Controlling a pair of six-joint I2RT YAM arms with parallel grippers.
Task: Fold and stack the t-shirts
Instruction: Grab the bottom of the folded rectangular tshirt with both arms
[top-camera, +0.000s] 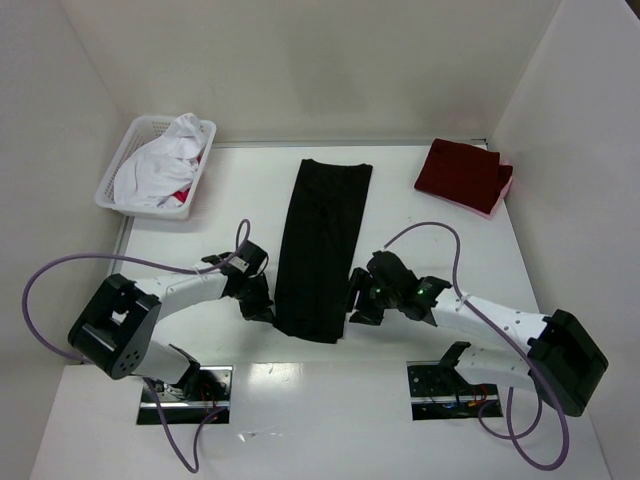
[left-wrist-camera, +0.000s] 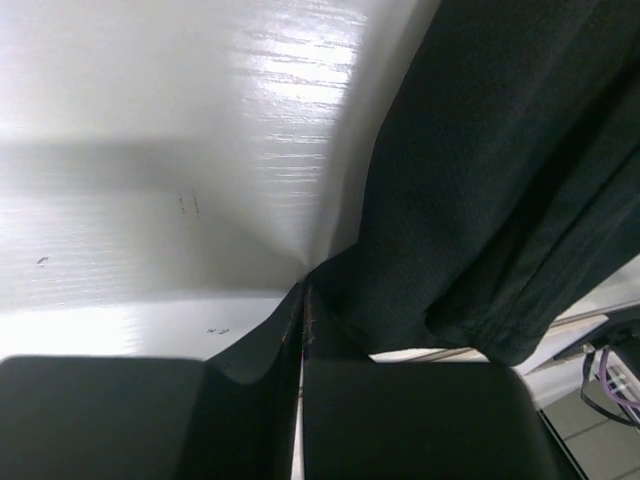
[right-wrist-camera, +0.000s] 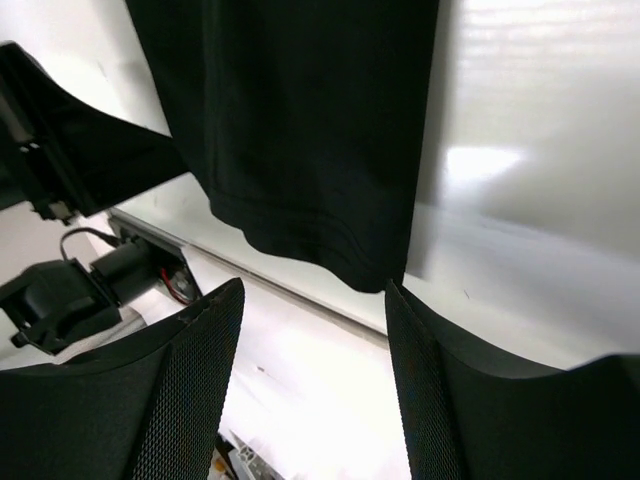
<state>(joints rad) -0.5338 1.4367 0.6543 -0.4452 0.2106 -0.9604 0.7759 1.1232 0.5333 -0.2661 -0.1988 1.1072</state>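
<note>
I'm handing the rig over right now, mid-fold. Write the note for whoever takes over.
Left gripper: shut on the near left corner of the black t-shirt.
Right gripper: open at the near right corner, not gripping.
Done: black t-shirt folded into a long strip mid-table; dark red t-shirt folded at the far right.
To do: grip the right corner, fold the strip, stack it; white t-shirt lies in the basket, unfolded.

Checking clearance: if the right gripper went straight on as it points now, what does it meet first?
Likely the near hem corner of the black t-shirt, just ahead of the open right gripper; depth unclear.
</note>
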